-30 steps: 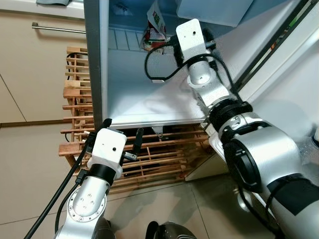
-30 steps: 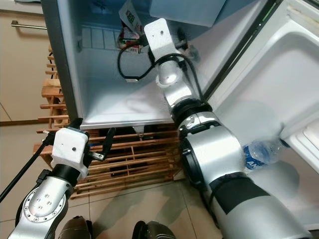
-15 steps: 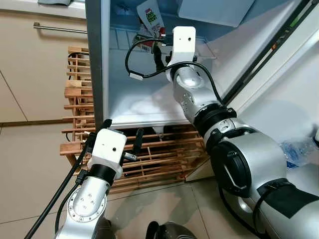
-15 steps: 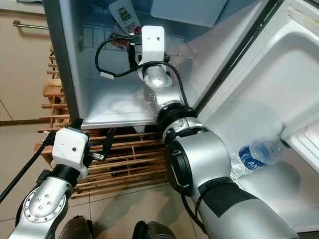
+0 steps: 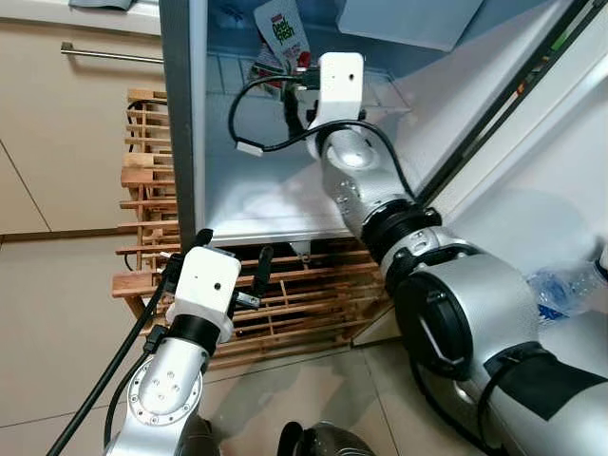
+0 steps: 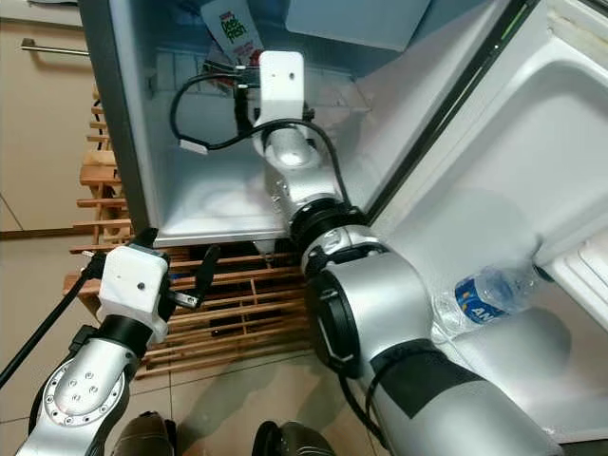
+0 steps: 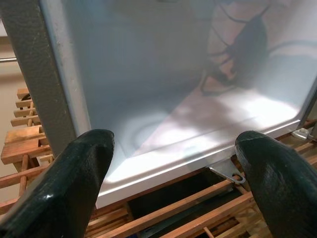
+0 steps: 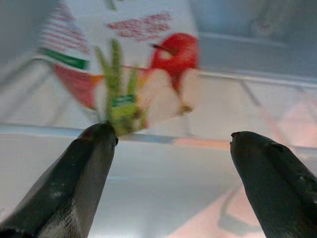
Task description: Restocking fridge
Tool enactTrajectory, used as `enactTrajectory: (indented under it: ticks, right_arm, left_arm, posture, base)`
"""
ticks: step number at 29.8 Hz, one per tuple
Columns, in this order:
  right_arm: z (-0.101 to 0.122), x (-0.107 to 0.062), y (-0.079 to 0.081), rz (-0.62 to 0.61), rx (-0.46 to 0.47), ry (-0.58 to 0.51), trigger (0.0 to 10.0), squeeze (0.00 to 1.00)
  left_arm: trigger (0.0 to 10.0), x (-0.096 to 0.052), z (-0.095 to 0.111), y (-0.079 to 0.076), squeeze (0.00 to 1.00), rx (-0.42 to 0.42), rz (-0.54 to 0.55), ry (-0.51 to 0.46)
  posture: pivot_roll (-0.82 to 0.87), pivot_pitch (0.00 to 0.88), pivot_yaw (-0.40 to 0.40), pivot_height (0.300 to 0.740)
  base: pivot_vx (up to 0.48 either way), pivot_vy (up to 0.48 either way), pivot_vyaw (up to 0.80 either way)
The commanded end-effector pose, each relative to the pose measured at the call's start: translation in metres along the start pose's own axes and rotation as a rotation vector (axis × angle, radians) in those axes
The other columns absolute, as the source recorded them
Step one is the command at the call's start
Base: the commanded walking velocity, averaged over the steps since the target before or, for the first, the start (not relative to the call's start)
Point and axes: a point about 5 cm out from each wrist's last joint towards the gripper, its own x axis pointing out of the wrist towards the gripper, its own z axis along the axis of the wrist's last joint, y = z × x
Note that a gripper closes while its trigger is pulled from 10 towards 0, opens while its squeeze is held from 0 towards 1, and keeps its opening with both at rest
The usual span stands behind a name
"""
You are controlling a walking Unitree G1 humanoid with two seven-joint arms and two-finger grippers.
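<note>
I see the fridge [image 5: 285, 204] open ahead, its door [image 6: 532, 190] swung out to my right with a water bottle [image 6: 484, 293] lying in it. A carton [image 5: 285, 33] sits deep inside; right hand [image 5: 296, 95] just before it. Wooden rack [image 5: 304, 294] below the fridge, left hand [image 5: 233, 261] in front of the rack.

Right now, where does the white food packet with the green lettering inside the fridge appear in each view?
Left eye view: packet at top centre, above the right pincer.
Right eye view: top, left of centre.
Left wrist view: not in it.
Right wrist view: ahead of the open fingers.
Shared landmark: the right arm's white wrist block.
</note>
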Motion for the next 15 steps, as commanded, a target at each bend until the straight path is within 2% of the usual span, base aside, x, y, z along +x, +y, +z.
enactTrajectory:
  ticks: [1,2,5,8,11,12,15]
  right_arm:
    - [0.009,0.001,0.009,0.027,0.032,-0.012,10.0,0.0]
    - [0.009,0.001,0.009,0.027,0.032,-0.012,10.0,0.0]
    - [0.019,0.0,0.023,0.109,0.066,-0.078,10.0,0.0]
    - [0.02,0.0,0.025,0.126,0.051,-0.095,10.0,0.0]
    - [0.02,0.0,0.011,0.085,0.009,-0.121,10.0,0.0]
    - [0.02,0.0,0.011,0.085,0.009,-0.121,10.0,0.0]
    - [0.022,-0.001,-0.004,0.059,-0.053,-0.193,10.0,0.0]
  left_arm:
    - [10.0,-0.001,0.003,-0.003,0.0,-0.014,-0.01,-0.007]
    - [10.0,-0.001,0.003,-0.003,0.0,-0.014,-0.01,-0.007]
    - [10.0,-0.001,0.003,-0.003,0.0,-0.014,-0.003,-0.007]
    - [10.0,0.0,0.003,-0.003,0.0,-0.013,-0.001,-0.008]
    - [10.0,0.006,0.004,0.0,0.0,-0.008,0.0,-0.023]
    - [10.0,0.006,0.004,0.0,0.0,-0.008,0.0,-0.023]
    - [10.0,0.016,0.005,0.0,0.0,-0.006,-0.017,-0.046]
  posture:
    - [0.32,0.093,-0.237,0.74]
    - [0.32,0.093,-0.237,0.74]
    - [0.32,0.09,-0.238,0.74]
    - [0.32,0.086,-0.237,0.74]
    - [0.31,0.068,-0.233,0.74]
    - [0.31,0.068,-0.233,0.74]
    - [0.27,0.039,-0.214,0.74]
  base:
    - [0.0,0.0,0.0]
    - [0.0,0.0,0.0]
    - [0.0,0.0,0.0]
    - [0.0,0.0,0.0]
    - [0.0,0.0,0.0]
    - [0.0,0.0,0.0]
    - [0.0,0.0,0.0]
